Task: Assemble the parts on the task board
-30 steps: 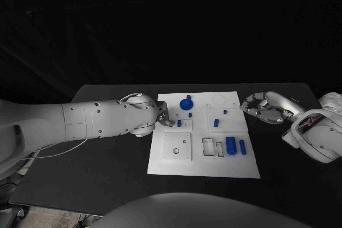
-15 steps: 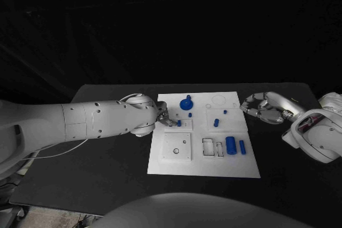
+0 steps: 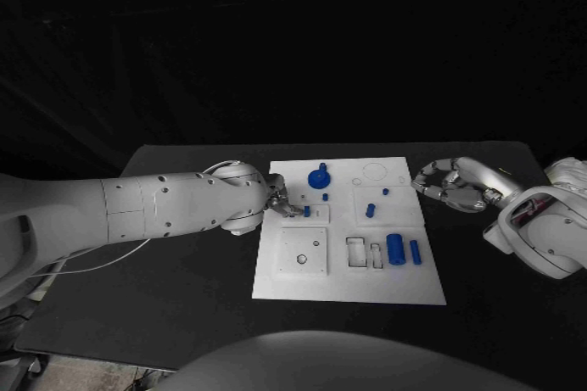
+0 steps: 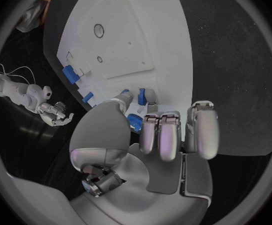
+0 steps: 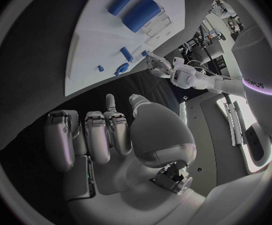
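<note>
The white task board [image 3: 349, 281] lies in the middle of the black table. My left hand [image 3: 279, 201] reaches over its left edge and has its fingers nearly shut beside a small blue peg [image 3: 306, 210], low over a small square block; the left wrist view shows the peg [image 4: 141, 96] standing near the fingertips [image 4: 150, 105]. A round blue part with a knob [image 3: 319, 178] sits just beyond that hand. My right hand [image 3: 448, 186] hovers off the board's right edge with its fingers [image 5: 89, 135] curled in on nothing.
Standing on the board are a blue peg [image 3: 371, 210], a tiny blue stud [image 3: 385, 191], a thick blue cylinder [image 3: 396, 245] and a thinner one [image 3: 416, 252]. A square plate with holes [image 3: 304, 253] and rectangular slots [image 3: 357, 251] are in the near half.
</note>
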`<action>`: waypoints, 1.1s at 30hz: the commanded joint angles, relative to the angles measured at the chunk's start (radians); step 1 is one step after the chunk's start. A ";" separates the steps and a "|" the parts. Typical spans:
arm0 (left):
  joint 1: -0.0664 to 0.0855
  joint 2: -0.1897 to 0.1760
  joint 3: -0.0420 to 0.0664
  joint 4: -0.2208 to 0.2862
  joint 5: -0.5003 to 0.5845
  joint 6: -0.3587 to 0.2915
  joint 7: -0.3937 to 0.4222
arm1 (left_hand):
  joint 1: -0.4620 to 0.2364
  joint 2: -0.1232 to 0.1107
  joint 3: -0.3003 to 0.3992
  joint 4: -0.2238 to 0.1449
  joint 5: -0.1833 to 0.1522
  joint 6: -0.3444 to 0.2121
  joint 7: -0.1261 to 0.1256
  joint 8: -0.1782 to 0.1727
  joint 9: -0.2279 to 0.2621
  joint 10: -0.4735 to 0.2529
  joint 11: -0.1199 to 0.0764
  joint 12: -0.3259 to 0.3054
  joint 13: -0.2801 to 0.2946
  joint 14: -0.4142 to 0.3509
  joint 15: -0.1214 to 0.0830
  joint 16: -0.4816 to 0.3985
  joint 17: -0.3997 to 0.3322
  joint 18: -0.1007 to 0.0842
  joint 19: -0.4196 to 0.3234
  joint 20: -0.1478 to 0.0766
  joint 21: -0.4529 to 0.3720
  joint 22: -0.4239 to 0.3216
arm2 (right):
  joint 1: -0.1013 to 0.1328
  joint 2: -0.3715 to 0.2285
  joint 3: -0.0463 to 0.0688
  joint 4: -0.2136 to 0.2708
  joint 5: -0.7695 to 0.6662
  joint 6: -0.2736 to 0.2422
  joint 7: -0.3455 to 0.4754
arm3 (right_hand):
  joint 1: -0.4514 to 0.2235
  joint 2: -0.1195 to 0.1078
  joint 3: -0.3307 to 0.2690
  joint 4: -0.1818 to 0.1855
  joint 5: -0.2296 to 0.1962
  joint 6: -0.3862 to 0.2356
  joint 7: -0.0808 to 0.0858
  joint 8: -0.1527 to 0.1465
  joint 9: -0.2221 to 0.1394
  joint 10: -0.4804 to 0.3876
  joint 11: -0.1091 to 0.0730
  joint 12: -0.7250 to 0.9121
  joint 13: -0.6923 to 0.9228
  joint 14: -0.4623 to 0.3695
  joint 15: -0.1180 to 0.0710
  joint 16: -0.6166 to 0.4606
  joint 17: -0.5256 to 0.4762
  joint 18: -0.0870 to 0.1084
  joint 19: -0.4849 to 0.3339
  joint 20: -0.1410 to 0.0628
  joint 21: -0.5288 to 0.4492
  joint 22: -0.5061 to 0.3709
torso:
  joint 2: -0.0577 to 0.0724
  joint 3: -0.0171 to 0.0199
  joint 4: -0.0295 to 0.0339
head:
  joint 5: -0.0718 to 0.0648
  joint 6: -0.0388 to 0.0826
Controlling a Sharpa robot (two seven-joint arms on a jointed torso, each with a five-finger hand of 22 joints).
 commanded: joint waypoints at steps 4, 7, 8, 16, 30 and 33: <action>-0.015 -0.004 -0.008 0.002 0.048 0.007 0.032 | -0.042 0.045 -0.013 0.000 0.080 0.010 0.006 -0.139 -0.020 0.106 0.004 -0.004 0.263 0.105 0.006 0.002 0.263 -0.010 0.015 0.008 -0.004 0.214 | -0.001 0.000 0.000 0.001 -0.005 0.012 -0.004 | 0.010 0.001 -0.002 -0.006 0.003 -0.006 0.000 -0.001 -0.001 0.107 0.006 0.004 0.263 0.106 0.005 0.003 0.263 0.013 0.025 0.006 -0.007 0.227 | -0.001 0.0006 -0.0004 | 0.000 0.000; -0.014 -0.005 -0.007 0.001 0.056 0.005 0.041 | -0.042 0.053 -0.009 -0.001 0.107 0.010 0.005 -0.141 -0.026 0.106 0.003 -0.004 0.263 0.105 0.006 0.002 0.263 -0.010 0.015 0.008 -0.004 0.214 | -0.001 0.001 0.000 0.001 -0.005 0.014 -0.006 | 0.011 0.001 -0.002 -0.006 0.004 -0.006 0.000 -0.001 -0.001 0.107 0.006 0.004 0.263 0.106 0.005 0.003 0.263 0.013 0.025 0.006 -0.007 0.227 | -0.001 0.0007 -0.0007 | -0.001 0.000; -0.013 -0.005 -0.007 0.000 0.057 0.007 0.041 | -0.040 0.053 -0.007 -0.002 0.110 0.010 0.005 -0.141 -0.027 0.106 0.003 -0.004 0.263 0.105 0.006 0.002 0.263 -0.010 0.015 0.008 -0.004 0.214 | -0.001 0.001 0.000 0.001 -0.005 0.014 -0.006 | 0.011 0.001 -0.002 -0.006 0.004 -0.006 0.000 -0.001 -0.001 0.107 0.006 0.004 0.263 0.106 0.005 0.003 0.263 0.013 0.025 0.006 -0.007 0.227 | 0.000 0.0005 -0.0005 | -0.002 0.000; -0.010 -0.014 -0.004 0.006 0.061 0.035 0.012 | -0.034 0.030 -0.014 -0.002 0.087 0.016 0.005 -0.139 -0.033 0.106 0.003 -0.004 0.263 0.105 0.005 0.002 0.263 -0.010 0.015 0.007 -0.005 0.214 | -0.001 -0.002 0.000 0.002 -0.005 0.016 -0.008 | 0.011 0.002 -0.002 -0.006 0.004 -0.006 0.000 -0.001 -0.001 0.107 0.006 0.004 0.263 0.106 0.005 0.003 0.263 0.013 0.025 0.006 -0.006 0.227 | 0.000 -0.0001 0.0001 | -0.006 0.000; 0.082 -0.098 0.002 0.095 0.067 0.069 -0.039 | -0.071 0.000 -0.084 -0.002 0.000 0.030 0.001 -0.117 -0.033 0.106 0.000 -0.004 0.263 0.105 0.002 0.002 0.263 -0.010 0.016 0.004 -0.004 0.214 | -0.001 0.001 0.000 0.000 -0.006 0.013 -0.010 | 0.011 0.001 -0.002 -0.006 0.004 -0.005 0.000 -0.001 -0.001 0.107 0.006 0.004 0.263 0.106 0.005 0.003 0.263 0.013 0.025 0.006 -0.006 0.227 | -0.001 0.0004 0.0000 | -0.008 0.000; 0.108 -0.119 0.002 0.118 0.096 0.075 -0.018 | -0.072 -0.006 -0.122 -0.003 -0.069 0.018 0.003 -0.113 -0.031 0.106 0.001 -0.004 0.263 0.105 0.002 0.002 0.263 -0.010 0.017 0.004 -0.003 0.215 | -0.001 0.001 0.000 -0.001 -0.006 0.013 -0.010 | 0.011 0.001 -0.002 -0.006 0.004 -0.005 0.000 -0.001 -0.001 0.107 0.006 0.004 0.263 0.106 0.005 0.003 0.263 0.013 0.025 0.006 -0.006 0.227 | -0.001 0.0000 -0.0012 | -0.007 0.000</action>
